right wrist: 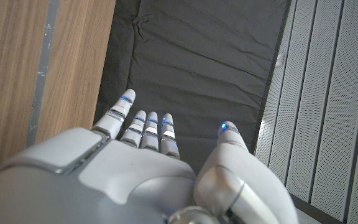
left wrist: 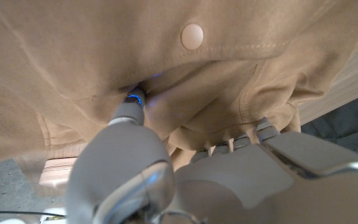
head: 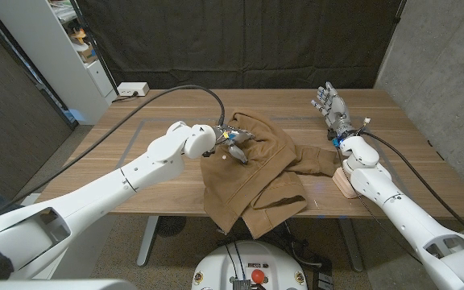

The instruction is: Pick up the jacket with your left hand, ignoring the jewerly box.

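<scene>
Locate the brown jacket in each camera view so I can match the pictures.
Head view: the jacket lies mid-table, its lower part hanging over the near edge, with the left hand on it.
Left wrist view: the jacket spans the frame, a fingertip pressed into a fold.
Right wrist view: not in it.
Shared landmark: the pale snap button on the fabric.
</scene>
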